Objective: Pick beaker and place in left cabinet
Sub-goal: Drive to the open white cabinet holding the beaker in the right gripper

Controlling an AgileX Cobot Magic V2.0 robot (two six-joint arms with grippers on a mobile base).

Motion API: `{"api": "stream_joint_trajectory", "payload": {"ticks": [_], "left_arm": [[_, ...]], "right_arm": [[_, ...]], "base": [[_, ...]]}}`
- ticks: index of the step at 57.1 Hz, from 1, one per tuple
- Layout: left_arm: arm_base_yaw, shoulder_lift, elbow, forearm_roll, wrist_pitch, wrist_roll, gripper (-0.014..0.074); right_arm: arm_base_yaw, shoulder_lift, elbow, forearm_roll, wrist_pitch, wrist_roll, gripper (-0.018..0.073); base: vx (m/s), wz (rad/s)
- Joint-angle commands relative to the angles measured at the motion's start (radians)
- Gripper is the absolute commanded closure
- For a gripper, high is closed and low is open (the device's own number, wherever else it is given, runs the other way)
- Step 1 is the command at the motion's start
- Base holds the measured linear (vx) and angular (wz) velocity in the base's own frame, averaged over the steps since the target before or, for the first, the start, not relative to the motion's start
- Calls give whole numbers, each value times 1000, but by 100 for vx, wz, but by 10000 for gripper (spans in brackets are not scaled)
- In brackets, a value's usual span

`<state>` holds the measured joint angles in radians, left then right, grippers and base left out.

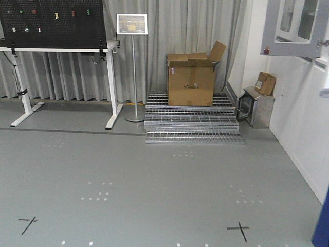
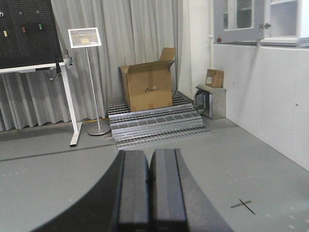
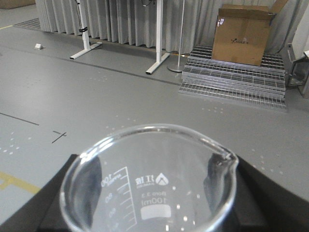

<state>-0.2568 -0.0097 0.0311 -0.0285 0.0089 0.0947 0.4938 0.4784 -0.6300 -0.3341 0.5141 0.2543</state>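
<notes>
A clear glass 100 ml beaker (image 3: 154, 183) with white markings fills the bottom of the right wrist view. My right gripper (image 3: 150, 193) is shut on it, one black finger on each side of the glass. My left gripper (image 2: 149, 186) is shut and empty, held above the grey floor. A grey wall cabinet with glass doors (image 2: 240, 20) hangs at the upper right of the left wrist view and also shows in the front view (image 1: 294, 27). Neither gripper shows in the front view.
A cardboard box (image 1: 191, 78) stands on stacked metal gratings (image 1: 191, 121). A sign stand (image 1: 133, 67) and a white-legged bench with a black pegboard (image 1: 54, 23) are to the left. A metal box (image 1: 255, 107) with a small carton sits by the white wall (image 1: 303, 123).
</notes>
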Motion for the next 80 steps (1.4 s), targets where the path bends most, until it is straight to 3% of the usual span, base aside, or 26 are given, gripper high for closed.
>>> {"api": "stream_joint_trajectory", "payload": {"ticks": [1,80], "left_arm": [[-4,-18,16,-8,-85,-3,595],[-4,-18,16,-8,-84,-3,595]], "right_arm": [[-3,4,-31,-22,-80,2,564],[-3,4,-31,-23,-80,2,564]], "base": [[73,5],[71,-5]]}}
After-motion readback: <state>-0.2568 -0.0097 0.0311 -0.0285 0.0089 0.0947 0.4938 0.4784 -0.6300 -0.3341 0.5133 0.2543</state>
